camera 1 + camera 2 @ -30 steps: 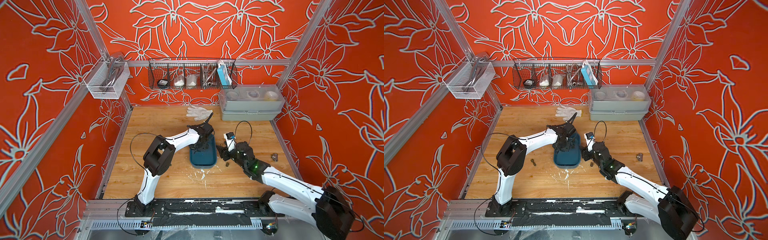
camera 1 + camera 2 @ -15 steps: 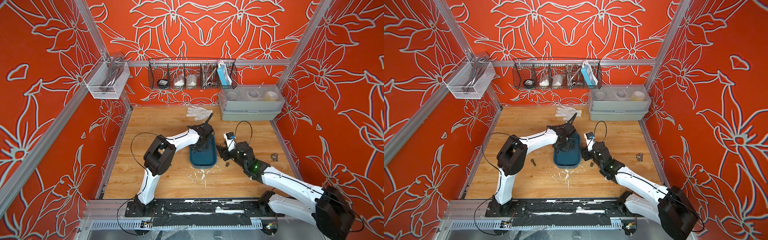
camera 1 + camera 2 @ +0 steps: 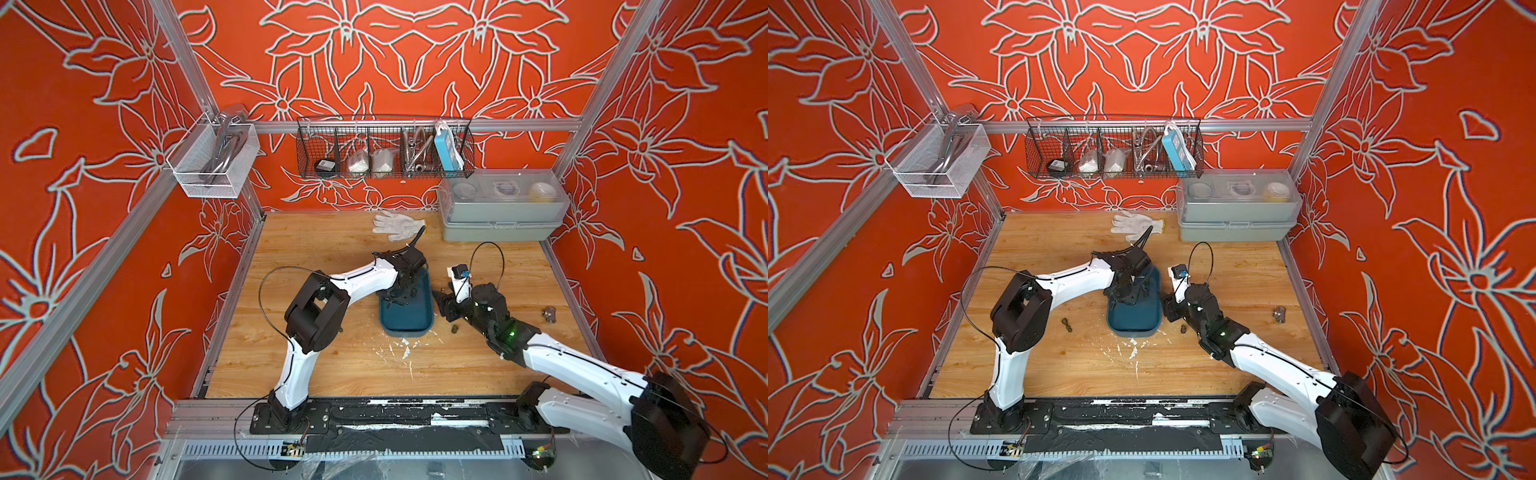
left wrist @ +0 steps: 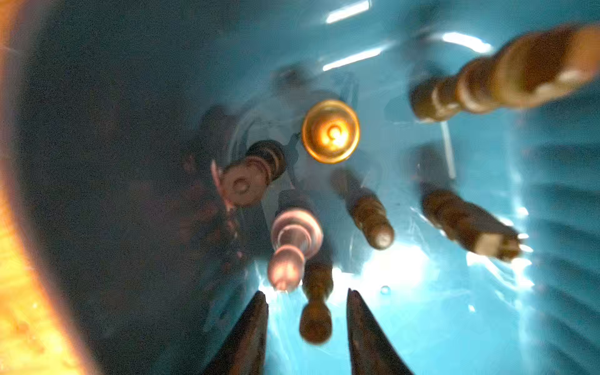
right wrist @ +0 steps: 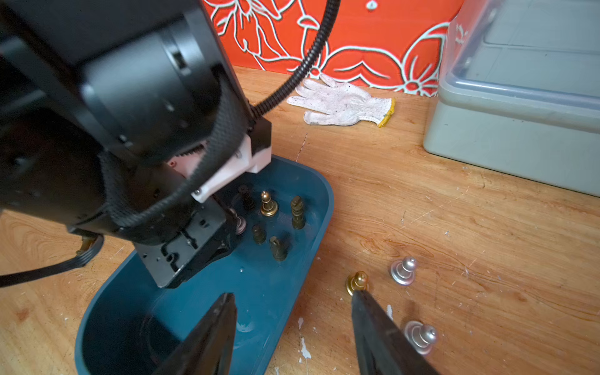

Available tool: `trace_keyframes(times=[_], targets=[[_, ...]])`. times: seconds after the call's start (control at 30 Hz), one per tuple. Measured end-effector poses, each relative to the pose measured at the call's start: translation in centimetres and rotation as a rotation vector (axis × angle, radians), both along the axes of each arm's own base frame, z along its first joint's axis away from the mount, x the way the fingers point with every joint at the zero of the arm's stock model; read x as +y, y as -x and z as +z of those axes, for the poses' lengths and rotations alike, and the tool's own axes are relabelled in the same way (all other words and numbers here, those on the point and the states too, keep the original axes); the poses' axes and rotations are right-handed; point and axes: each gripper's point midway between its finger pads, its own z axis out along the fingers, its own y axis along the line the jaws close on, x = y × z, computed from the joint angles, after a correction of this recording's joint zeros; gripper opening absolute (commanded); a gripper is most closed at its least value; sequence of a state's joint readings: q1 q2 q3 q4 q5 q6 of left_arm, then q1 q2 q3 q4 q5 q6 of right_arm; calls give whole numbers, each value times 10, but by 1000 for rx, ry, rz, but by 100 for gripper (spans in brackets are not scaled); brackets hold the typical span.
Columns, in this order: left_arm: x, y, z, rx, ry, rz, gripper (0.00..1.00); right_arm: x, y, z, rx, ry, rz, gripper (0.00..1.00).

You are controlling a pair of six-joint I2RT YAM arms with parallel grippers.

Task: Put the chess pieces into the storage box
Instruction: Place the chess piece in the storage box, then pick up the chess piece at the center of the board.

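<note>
The shallow plastic storage box (image 3: 407,323) is dark teal-blue with white glints. Most of the small turned chess pieces (image 5: 278,248) inside it are dark olive-brown; one flared pawn (image 5: 268,205) is shiny gold. On the honey-coloured, grained wooden tabletop (image 3: 332,365) to the box's right, two silver pawns (image 5: 403,272) and a second gold pawn (image 5: 356,281) gleam. The walls (image 3: 395,54) are orange-red with white-outlined flowers. The far knitted glove (image 5: 341,104) is white with a yellow cuff.
</note>
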State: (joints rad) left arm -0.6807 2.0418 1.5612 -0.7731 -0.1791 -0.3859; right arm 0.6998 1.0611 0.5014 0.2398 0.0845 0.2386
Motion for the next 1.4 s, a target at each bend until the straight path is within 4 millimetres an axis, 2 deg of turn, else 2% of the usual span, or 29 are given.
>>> trace_keyframes(times=[0.17, 0.33, 0.53, 0.63, 0.77, 0.97, 1.23, 1.4], targets=[[-1, -1, 28, -52, 42, 0, 47, -1, 0, -2, 10, 0, -8, 61], [4, 10, 65, -131, 118, -7, 51, -20, 0, -6, 103, 2, -86, 62], [19, 48, 119, -293, 312, -42, 55, -58, -27, 18, 253, -48, -260, 60], [25, 70, 133, -371, 413, -76, 56, -68, -40, 15, 347, -20, -320, 58], [28, 96, 135, -407, 486, -128, 56, -72, -48, -10, 491, 72, -359, 57], [28, 116, 122, -378, 522, -175, 57, -75, -55, -54, 689, 236, -388, 51], [22, 130, 114, -343, 542, -234, 57, -84, -49, -102, 842, 365, -402, 42], [21, 130, 115, -344, 550, -243, 58, -84, -52, -114, 869, 387, -401, 38]])
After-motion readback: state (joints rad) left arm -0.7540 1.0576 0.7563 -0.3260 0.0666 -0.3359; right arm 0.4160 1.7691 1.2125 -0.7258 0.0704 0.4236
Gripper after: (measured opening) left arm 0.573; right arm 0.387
